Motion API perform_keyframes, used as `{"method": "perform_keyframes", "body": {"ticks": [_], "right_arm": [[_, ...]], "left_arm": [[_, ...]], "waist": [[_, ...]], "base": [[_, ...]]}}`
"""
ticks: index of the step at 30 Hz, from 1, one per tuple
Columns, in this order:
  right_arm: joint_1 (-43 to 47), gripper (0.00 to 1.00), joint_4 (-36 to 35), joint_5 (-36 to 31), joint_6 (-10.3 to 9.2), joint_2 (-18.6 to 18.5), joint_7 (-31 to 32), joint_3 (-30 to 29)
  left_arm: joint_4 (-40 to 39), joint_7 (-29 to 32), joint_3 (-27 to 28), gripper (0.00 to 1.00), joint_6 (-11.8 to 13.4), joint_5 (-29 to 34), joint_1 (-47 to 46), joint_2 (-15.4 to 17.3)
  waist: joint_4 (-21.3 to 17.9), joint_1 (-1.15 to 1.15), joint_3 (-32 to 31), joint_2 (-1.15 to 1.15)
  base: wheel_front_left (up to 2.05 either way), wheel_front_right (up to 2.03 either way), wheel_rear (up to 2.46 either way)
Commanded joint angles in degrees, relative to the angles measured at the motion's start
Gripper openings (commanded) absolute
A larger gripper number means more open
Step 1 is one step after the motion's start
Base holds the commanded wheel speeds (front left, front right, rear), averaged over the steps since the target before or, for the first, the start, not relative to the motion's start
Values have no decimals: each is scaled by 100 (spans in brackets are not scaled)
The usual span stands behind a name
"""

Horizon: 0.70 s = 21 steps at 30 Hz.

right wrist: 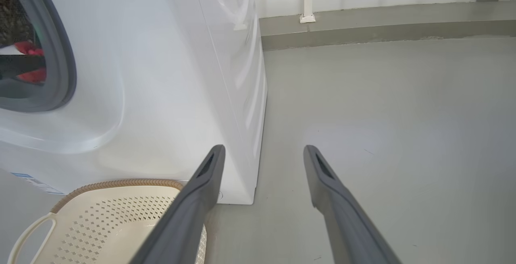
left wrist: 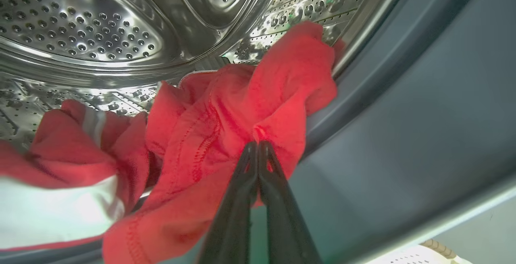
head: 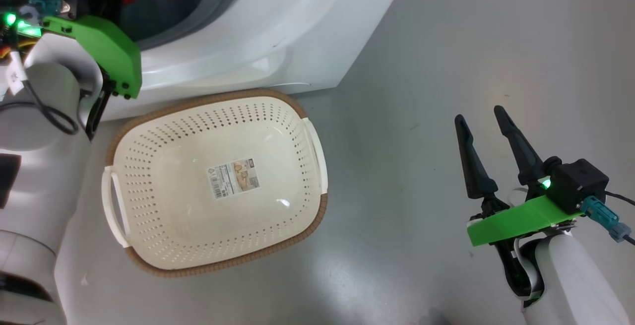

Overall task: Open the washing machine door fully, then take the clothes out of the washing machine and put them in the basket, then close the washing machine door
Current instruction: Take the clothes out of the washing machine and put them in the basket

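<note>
Left tool (left wrist: 257, 145) pinched tight on the red clothes (left wrist: 225, 111) inside the washing machine (head: 258, 42), at the grey ring (left wrist: 403, 94). Right tool (head: 478, 112) spread wide, gripping nothing, over the floor (head: 446, 42) beside the basket (head: 149, 176).

Bright, even light, floor (head: 446, 42) glare, warped edges

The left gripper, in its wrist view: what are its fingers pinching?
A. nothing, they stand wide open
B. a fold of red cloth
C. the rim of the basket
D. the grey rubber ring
B: the left gripper is shut, its tips nipping a fold of the red clothes at the mouth of the steel drum.
</note>
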Motion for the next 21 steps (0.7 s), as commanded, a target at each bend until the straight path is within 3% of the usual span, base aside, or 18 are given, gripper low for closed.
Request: {"method": "perform_keyframes", "body": {"ticks": [1, 5, 11, 21], "right_arm": [[44, 100, -129, 8, 34, 13, -37, 69], [93, 100, -138, -25, 34, 7, -37, 25], [199, 100, -135, -49, 34, -59, -37, -20], [440, 100, -171, -71, 34, -172, -37, -80]], "left_arm": [[-157, -91, 97, 0, -31, -93, -16, 237], [-333, -136, 351, 0, 9, -305, 121, 227], [-1321, -141, 1037, 0, 175, -460, 759, 222], [-2632, -142, 2178, 0, 235, -122, 2035, 26]], "waist": [[55, 0, -45, 0], [155, 0, -148, 0], [300, 0, -372, 0], [490, 0, -684, 0]], "base": [[0, 0, 0], [0, 0, 0], [0, 0, 0], [0, 0, 0]]}}
